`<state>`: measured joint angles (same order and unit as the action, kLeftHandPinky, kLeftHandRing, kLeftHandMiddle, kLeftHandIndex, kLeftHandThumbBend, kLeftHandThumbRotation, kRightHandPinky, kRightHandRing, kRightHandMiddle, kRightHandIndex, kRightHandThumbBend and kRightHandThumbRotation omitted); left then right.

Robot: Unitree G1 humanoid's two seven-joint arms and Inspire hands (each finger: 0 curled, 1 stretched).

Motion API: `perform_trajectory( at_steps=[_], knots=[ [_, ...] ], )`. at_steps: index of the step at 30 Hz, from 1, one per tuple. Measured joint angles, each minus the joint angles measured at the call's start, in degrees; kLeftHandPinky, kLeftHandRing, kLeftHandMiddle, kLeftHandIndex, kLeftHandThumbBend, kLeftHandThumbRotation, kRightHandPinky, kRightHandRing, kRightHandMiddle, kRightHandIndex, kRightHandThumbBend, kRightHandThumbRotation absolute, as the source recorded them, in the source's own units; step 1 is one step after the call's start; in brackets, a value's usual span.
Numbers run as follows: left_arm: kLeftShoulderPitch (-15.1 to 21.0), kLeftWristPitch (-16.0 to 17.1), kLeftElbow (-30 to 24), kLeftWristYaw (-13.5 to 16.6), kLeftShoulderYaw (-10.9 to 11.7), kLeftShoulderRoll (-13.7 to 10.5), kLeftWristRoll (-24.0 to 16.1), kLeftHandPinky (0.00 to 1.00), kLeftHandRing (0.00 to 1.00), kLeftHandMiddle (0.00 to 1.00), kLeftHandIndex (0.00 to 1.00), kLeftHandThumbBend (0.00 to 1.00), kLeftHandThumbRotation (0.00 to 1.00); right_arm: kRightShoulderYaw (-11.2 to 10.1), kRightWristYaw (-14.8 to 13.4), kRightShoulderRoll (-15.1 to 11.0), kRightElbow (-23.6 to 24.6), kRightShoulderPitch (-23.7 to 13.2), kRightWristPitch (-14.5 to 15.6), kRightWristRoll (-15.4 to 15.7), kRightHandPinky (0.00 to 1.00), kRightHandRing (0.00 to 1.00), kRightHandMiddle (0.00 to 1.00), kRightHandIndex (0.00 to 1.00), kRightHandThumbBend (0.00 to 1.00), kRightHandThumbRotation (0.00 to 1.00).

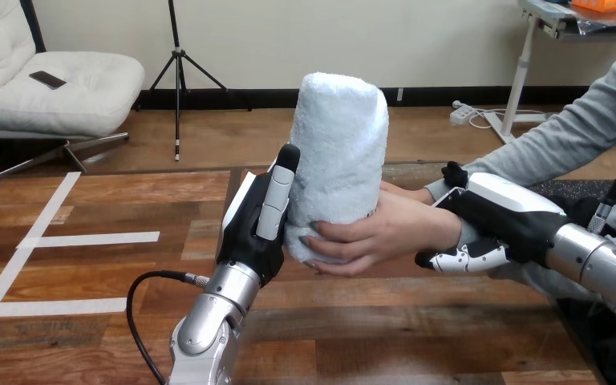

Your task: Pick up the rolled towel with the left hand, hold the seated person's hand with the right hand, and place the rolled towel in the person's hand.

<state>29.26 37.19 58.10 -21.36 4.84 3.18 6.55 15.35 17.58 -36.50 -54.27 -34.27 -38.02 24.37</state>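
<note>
A cream wall [417, 32] meets a wooden floor [233, 132] at a black skirting board [465, 95]. At the left, a white tufted chair [88, 92] bears a dark phone [47, 79], with a black tripod [178, 72] beside it. At the right, a white power strip [460, 113] lies near a white table leg [520, 76].

Open table [88, 321] left of the rolled towel [341, 160]

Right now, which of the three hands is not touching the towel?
The robot's right hand: it is near the person's wrist, apart from the rolled towel.
</note>
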Motion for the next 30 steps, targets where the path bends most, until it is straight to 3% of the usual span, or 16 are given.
perform_trajectory(
  at_steps=[5,14,30],
  knots=[
    [0.0,-0.2,-0.1,0.0,0.2,0.0,0.1,1.00,1.00,0.99,0.96,1.00,1.00,-0.1,1.3,0.0,0.2,0.0,1.1,-0.3,0.50,0.55,0.59,0.62,0.81,0.58],
    [0.0,-0.2,-0.1,-0.2,0.5,0.1,0.1,1.00,1.00,0.99,0.96,1.00,1.00,-0.1,2.8,0.0,0.5,0.0,2.5,-0.7,0.63,0.68,0.70,0.72,0.97,0.67],
    [-0.1,-0.4,-0.8,-0.3,0.5,0.0,0.1,1.00,1.00,0.98,0.95,1.00,1.00,-0.1,3.8,0.0,2.1,0.0,3.9,-0.7,0.68,0.76,0.77,0.78,1.00,0.78]
  ],
)
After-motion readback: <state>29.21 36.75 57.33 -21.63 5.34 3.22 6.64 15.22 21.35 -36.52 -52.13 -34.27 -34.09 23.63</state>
